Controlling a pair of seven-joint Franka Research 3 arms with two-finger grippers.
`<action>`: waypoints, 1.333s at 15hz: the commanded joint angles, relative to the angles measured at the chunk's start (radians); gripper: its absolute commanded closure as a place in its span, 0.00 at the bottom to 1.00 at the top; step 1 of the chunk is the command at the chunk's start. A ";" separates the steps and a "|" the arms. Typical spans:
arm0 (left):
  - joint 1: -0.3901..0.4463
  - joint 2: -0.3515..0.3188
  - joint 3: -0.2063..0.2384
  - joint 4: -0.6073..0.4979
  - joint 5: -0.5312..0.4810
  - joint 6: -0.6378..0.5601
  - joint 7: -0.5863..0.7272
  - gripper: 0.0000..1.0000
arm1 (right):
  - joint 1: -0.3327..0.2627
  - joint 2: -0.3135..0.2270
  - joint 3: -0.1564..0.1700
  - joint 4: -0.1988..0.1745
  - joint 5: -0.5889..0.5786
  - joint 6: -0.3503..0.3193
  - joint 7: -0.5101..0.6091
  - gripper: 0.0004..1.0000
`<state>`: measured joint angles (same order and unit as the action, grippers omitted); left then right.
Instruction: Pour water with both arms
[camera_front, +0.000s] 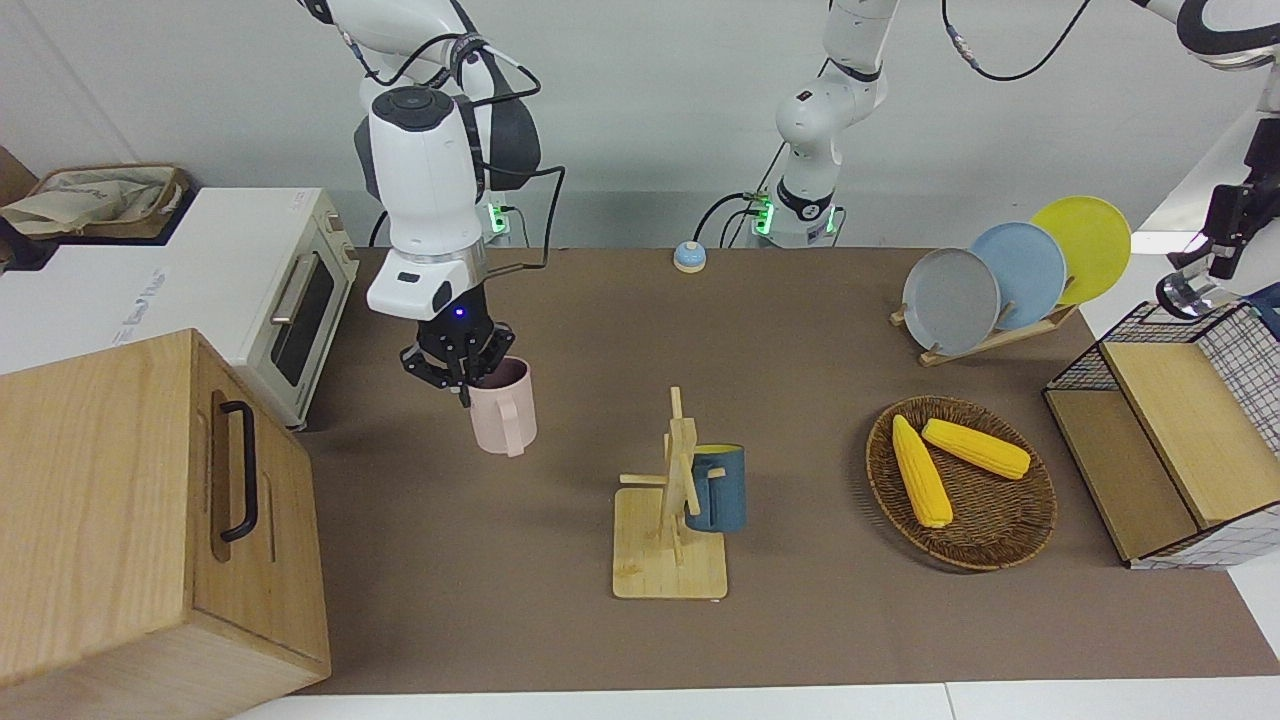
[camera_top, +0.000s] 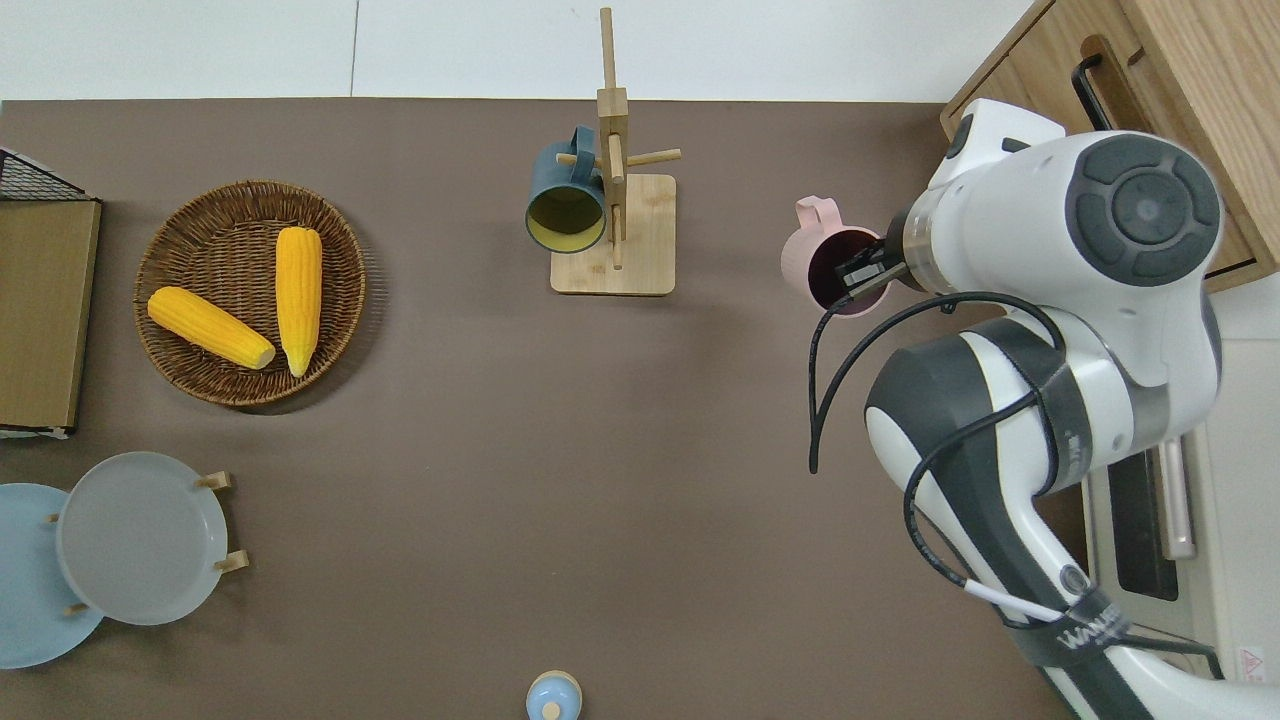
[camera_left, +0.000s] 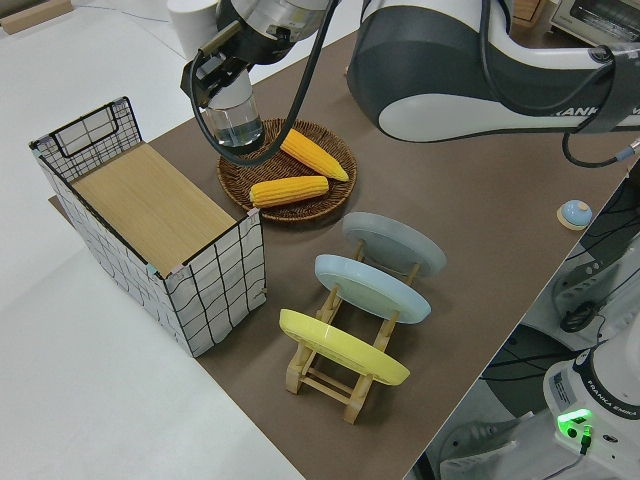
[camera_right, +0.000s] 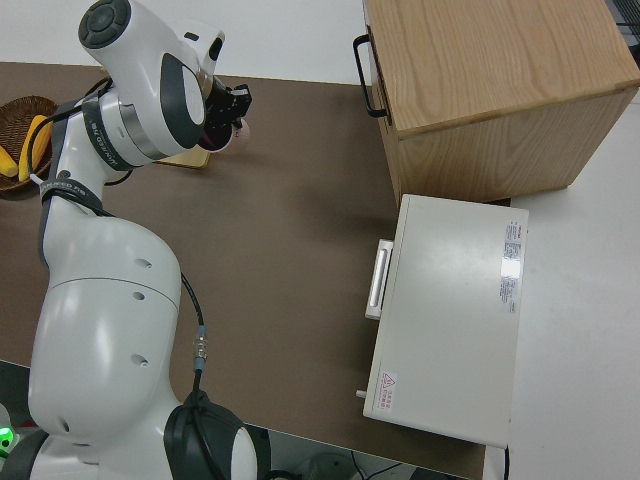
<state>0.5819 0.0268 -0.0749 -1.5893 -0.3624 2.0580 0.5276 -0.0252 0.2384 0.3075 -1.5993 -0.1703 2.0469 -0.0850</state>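
Note:
My right gripper (camera_front: 466, 368) (camera_top: 866, 274) (camera_right: 236, 106) is shut on the rim of a pink mug (camera_front: 504, 412) (camera_top: 830, 262), one finger inside and one outside. The mug is upright, near the toaster oven's end of the brown mat; it is held clear of the mat. My left gripper (camera_front: 1216, 252) (camera_left: 214, 84) is shut on a long white container with a clear end, held in the air by the wire crate. The overhead view does not show the left gripper or the container.
A blue mug (camera_front: 716, 490) (camera_top: 566, 206) hangs on a wooden mug tree (camera_front: 670, 545). A wicker basket (camera_front: 990, 540) holds two corn cobs. A rack of three plates (camera_front: 1010, 275), a wire crate (camera_front: 1180, 450), a wooden cabinet (camera_front: 120, 520), a toaster oven (camera_front: 250, 290) and a small blue bell (camera_front: 689, 257) stand around.

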 joint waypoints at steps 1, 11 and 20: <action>-0.004 -0.056 -0.020 -0.023 0.040 -0.029 -0.061 1.00 | -0.021 -0.033 0.022 -0.021 0.151 -0.074 0.160 1.00; -0.004 -0.107 -0.085 -0.112 0.109 -0.022 -0.139 1.00 | -0.035 -0.034 0.209 -0.010 0.354 -0.087 0.694 1.00; -0.155 -0.157 -0.100 -0.195 0.168 -0.012 -0.313 1.00 | -0.091 0.027 0.449 0.039 0.378 -0.068 1.163 1.00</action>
<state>0.5122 -0.0781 -0.2329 -1.7368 -0.2199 2.0281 0.2612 -0.1009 0.2195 0.6937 -1.5975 0.1917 1.9701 0.9675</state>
